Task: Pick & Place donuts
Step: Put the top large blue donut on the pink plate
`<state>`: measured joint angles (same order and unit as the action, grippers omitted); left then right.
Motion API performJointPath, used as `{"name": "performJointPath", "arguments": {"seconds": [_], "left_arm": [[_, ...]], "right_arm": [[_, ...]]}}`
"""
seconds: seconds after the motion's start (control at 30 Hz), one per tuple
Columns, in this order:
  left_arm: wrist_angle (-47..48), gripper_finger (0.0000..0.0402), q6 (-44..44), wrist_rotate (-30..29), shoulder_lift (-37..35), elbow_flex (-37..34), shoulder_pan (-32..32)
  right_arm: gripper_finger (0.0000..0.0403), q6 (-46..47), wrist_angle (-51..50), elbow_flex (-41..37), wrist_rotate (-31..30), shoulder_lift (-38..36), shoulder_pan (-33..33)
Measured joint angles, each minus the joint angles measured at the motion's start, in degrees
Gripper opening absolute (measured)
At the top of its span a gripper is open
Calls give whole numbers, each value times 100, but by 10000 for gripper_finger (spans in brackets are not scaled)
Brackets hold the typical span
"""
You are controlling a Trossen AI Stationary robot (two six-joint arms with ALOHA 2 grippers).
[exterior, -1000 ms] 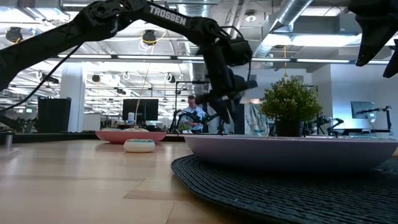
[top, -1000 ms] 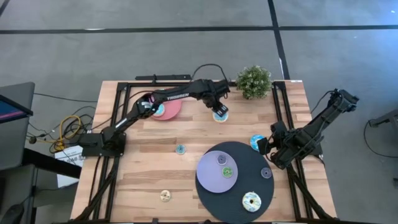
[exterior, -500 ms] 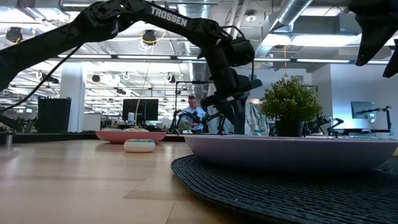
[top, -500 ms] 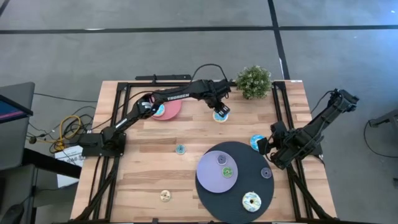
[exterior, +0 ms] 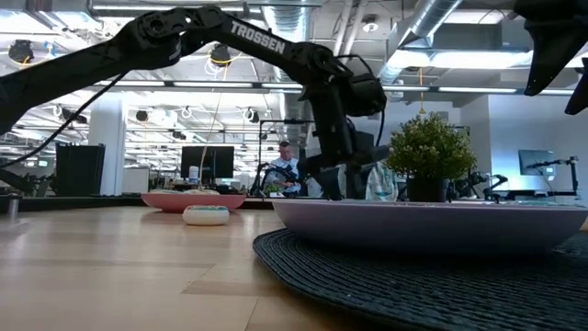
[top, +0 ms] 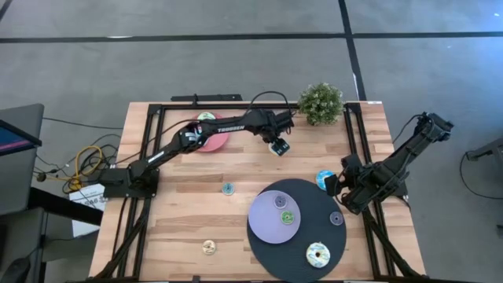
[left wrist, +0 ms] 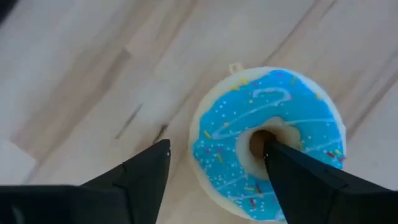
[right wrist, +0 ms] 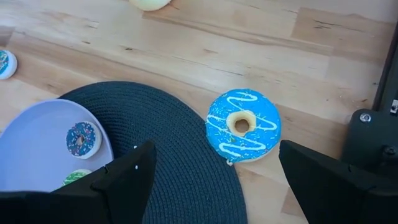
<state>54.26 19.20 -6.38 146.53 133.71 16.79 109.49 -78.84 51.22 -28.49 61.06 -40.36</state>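
On the wooden table [top: 189, 204], the left gripper [left wrist: 214, 171] hangs spread over a blue-iced donut [left wrist: 270, 140] near the plant [top: 321, 102], one finger over its hole. For a sound grip, I judge it should straddle one side of the ring before closing. The right gripper [right wrist: 211, 186] waits open by another blue donut [right wrist: 243, 125] beside the dark mat [top: 334, 240].

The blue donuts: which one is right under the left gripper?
The blue donut near the plant, with the left gripper directly over it. The other blue donut lies beside the dark mat, near the right gripper.

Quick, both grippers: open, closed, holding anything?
Left gripper: open, fingers straddling the blue donut, no grip.
Right gripper: open, empty.
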Motion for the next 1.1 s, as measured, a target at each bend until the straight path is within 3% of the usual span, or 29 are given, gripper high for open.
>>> {"name": "performJointPath", "arguments": {"seconds": [0.3,0.77,1.1], "left_arm": [[-154,242,-205,-13,36,3,-76],[-108,154,14,100,285,26,-176],[67,114,132,222,222,120,-138]], "right_arm": [[327,0,-1,0,-1,0,50],[327,-2,-17,-1,-2,0,76],[327,-2,-43,-2,-2,0,76]]}}
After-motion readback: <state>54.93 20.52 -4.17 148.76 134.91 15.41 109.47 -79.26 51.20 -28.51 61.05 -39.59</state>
